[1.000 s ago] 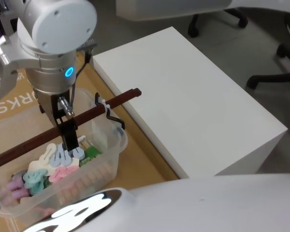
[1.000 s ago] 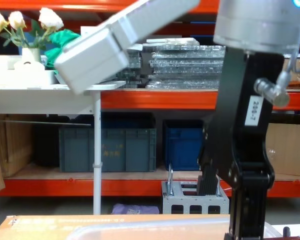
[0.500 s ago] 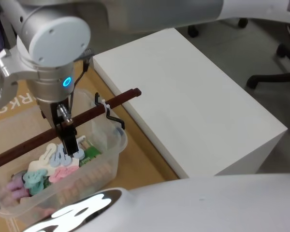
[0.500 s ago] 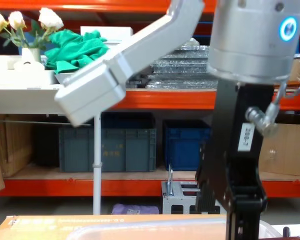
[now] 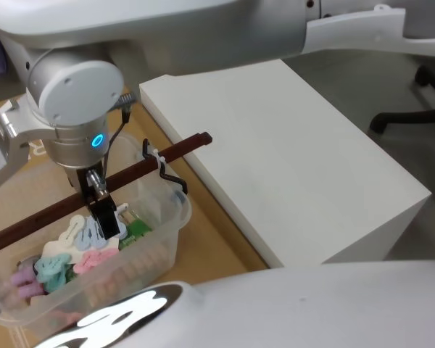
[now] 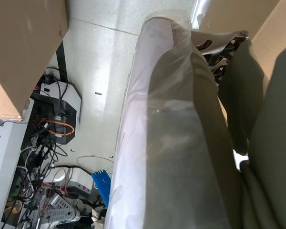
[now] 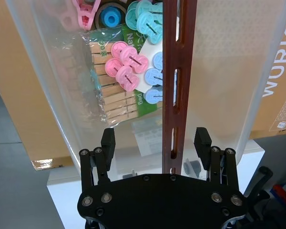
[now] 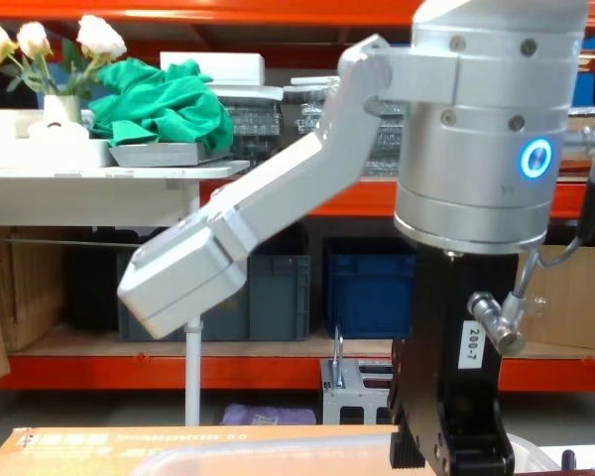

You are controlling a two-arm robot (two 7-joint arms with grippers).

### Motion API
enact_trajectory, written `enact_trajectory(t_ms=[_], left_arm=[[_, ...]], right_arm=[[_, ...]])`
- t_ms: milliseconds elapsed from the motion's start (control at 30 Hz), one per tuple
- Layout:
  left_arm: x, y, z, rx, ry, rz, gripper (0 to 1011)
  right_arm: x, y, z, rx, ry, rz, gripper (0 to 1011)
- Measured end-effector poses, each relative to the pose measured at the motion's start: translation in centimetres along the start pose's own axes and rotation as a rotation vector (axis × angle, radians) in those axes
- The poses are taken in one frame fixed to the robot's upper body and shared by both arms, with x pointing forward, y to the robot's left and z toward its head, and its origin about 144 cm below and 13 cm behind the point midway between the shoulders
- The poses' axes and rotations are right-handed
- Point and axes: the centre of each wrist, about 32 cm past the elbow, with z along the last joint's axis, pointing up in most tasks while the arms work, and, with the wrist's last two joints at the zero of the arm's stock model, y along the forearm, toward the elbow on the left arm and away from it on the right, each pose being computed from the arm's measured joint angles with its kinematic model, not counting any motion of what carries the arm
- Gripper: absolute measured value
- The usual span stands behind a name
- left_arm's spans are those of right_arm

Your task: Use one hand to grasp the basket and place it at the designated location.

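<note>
The right arm reaches across from the robot's right side to its left, its grey cylindrical wrist (image 5: 72, 109) pointing straight down with a blue ring light lit on its side. Below it the black two-finger right gripper (image 5: 101, 212) hangs vertically over the large translucent clear plastic tub (image 5: 163, 217). In the chest view the gripper (image 8: 446, 441) looms large and upright, a small white number label (image 8: 473, 349) on its side.

The fingers (image 7: 108, 139) are spread apart and hold nothing. The tub's long dark red-brown bar handle (image 5: 134, 172) runs between them, nearer one finger than the other, with a gap visible on each side in the right wrist view, where the handle (image 7: 178, 86) is slotted along its length.

The tub sits on a brown cardboard-covered surface (image 5: 217, 239) at the robot's left front, just beside a large white block (image 5: 275, 159). Black hooks (image 5: 172, 179) and a white zip tie (image 5: 158, 159) join the handle to the tub's rim. Pastel clothes pegs (image 5: 76, 250) lie inside, beneath the gripper.

The left wrist view faces a pale plastic-wrapped form (image 6: 171, 143) above a grey floor (image 6: 100, 62).
</note>
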Motion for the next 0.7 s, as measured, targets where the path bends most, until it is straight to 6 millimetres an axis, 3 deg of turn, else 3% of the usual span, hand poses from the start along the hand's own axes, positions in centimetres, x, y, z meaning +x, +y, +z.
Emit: enact_trajectory(t_ms=[700], left_arm=[[0.00,0.00,0.00,0.000,0.000,0.000,0]], right_arm=[[0.50,1.00,-0.34,0.025,-0.002,-0.011,1000]])
